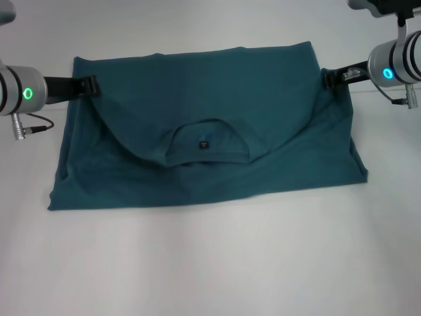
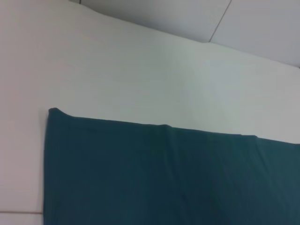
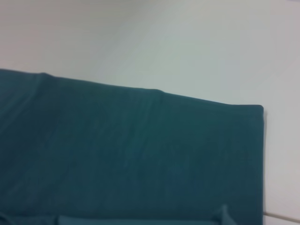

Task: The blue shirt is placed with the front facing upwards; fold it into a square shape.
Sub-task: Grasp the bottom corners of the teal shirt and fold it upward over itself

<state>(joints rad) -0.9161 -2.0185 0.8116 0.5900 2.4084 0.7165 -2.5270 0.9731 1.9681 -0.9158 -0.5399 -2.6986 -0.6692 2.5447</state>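
Teal cotton covered the middle of the white bench [image 1: 210, 263]: the blue shirt [image 1: 197, 178] lay folded across itself, its upper layer brought toward me so the round collar [image 1: 208, 143] and small dark neck tag [image 1: 203, 143] showed near the centre. The lower layer stuck out wider on both sides and along the near edge, so the outline was a slanted trapezoid, not yet a square.

The main risk, as I judged it, was the soft cloth sliding when either side was lifted next. The 2 layers were loose, and a pull on 1 corner could drag the top layer off the bottom one or bunch the wrinkles running down from the far edge, leaving an uneven fold.

My left hand [image 1: 89, 85] sat at the shirt's far-left corner, its dark fingertips touching the cloth. My right hand [image 1: 335, 77] sat likewise at the far-right corner. Both hands were closed, pinching cloth; the wrist views showed only the shirt's far edge.
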